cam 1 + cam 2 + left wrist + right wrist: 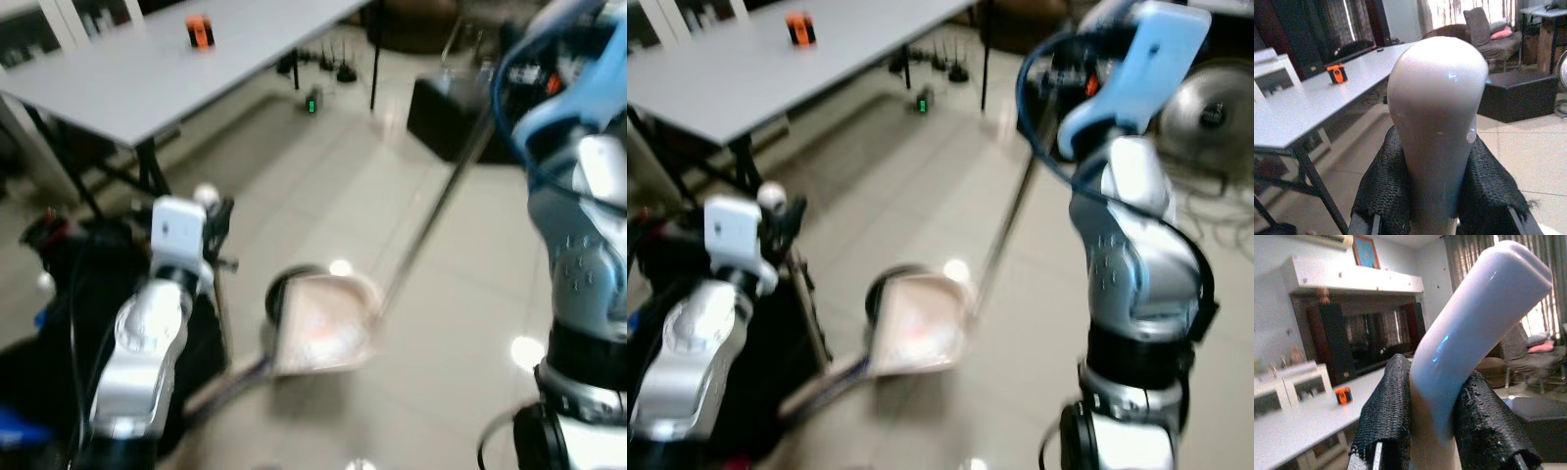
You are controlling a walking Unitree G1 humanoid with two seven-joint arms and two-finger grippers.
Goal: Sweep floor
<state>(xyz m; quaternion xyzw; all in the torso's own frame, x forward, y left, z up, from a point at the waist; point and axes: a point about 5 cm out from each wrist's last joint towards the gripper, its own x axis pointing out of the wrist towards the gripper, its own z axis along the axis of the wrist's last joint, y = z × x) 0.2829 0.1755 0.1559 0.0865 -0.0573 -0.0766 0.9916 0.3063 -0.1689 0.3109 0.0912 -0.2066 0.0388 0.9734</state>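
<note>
A pinkish dustpan (326,331) is held up off the tiled floor in front of me. Its long thin pole (441,201) slants up toward my raised right arm (1132,225). In the right wrist view my right gripper (1432,399) is shut on the pole's curved pale handle (1469,328), black fingers (1386,406) on both sides. My left gripper (1437,166) is shut on a broom stick with a rounded white knob (1437,93). In the head views that knob (206,194) shows above my left arm, and the stick (221,313) runs down beside the dustpan.
A long grey table (147,73) carrying a small orange object (200,31) stands at the back left. Dark bags and clutter (59,294) lie by my left side. A black box (451,117) sits behind the dustpan, and a fan (1215,108) and cables (1225,230) are on the right.
</note>
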